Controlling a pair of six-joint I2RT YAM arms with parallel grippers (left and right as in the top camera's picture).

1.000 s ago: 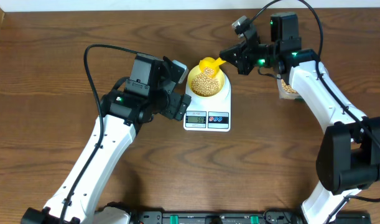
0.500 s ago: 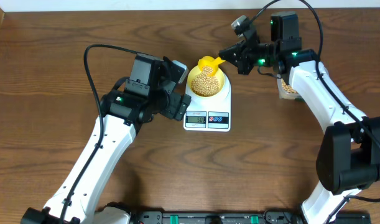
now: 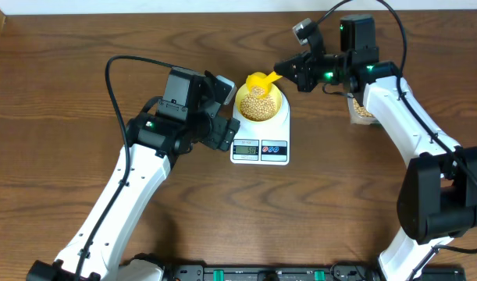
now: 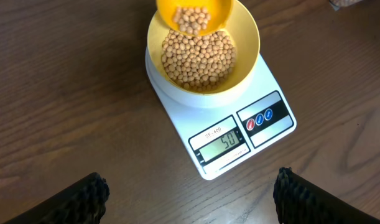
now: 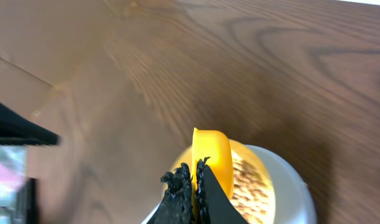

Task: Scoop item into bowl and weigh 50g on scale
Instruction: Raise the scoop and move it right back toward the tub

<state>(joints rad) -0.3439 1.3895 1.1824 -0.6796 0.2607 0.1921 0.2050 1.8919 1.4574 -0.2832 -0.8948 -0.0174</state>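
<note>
Overhead barely differs: right gripper stays clamped on the yellow plastic scoop over the yellow round bowl of tan beans atop the white rectangular scale; left gripper gapes empty

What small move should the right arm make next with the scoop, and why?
Probably level the yellow scoop and draw it back from the bowl without tipping more. The display on the scale appears to read 50, and the scoop, pinched in the shut right gripper, holds more beans right above the bowl.
</note>
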